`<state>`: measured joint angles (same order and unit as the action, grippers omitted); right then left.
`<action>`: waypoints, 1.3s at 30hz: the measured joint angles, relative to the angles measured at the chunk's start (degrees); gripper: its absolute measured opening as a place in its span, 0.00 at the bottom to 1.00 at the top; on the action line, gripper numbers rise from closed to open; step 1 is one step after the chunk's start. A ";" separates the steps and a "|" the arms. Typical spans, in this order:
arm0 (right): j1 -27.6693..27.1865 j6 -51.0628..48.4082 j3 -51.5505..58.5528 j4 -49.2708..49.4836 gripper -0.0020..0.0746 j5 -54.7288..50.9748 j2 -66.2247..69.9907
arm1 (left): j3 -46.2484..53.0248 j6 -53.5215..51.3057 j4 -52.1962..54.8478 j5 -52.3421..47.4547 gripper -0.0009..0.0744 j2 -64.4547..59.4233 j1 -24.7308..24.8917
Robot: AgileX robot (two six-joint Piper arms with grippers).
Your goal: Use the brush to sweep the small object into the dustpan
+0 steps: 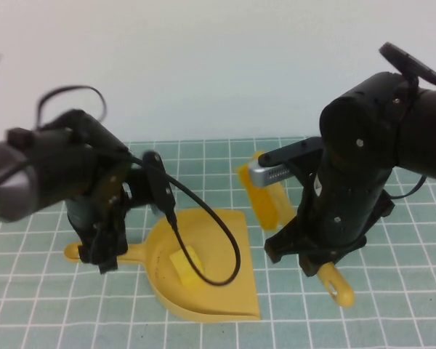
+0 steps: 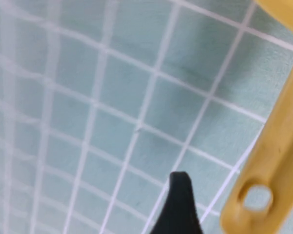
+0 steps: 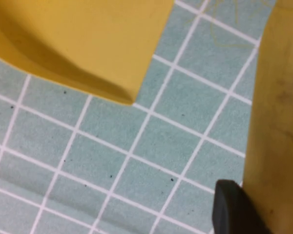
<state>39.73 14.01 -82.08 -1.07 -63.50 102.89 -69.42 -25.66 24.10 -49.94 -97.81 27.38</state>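
With the small pale-yellow cube (image 1: 186, 263) already lying inside the dustpan (image 1: 225, 294), the left gripper (image 1: 105, 251) over the dustpan handle and the right gripper (image 1: 316, 260) holding the brush (image 1: 270, 198) handle, the left still closing, should probably withdraw gently.

1. Small pale-yellow cube (image 1: 184, 263) lying inside the dustpan (image 1: 211, 287) scoop, on the green gridded mat (image 1: 392, 305).
2. Left gripper (image 1: 104, 256) over the dustpan handle at the left.
3. Right gripper (image 1: 305, 258) holding the brush (image 1: 270, 195) handle, bristle end pointing away, just right of the scoop.
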 joint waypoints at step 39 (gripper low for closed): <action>-5.30 1.47 8.64 10.21 0.56 11.99 10.54 | 0.00 21.35 -12.58 4.28 0.01 29.26 0.00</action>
<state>34.44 15.48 -73.44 9.14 -51.50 113.43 -69.42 -4.31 11.52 -45.65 -68.55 27.38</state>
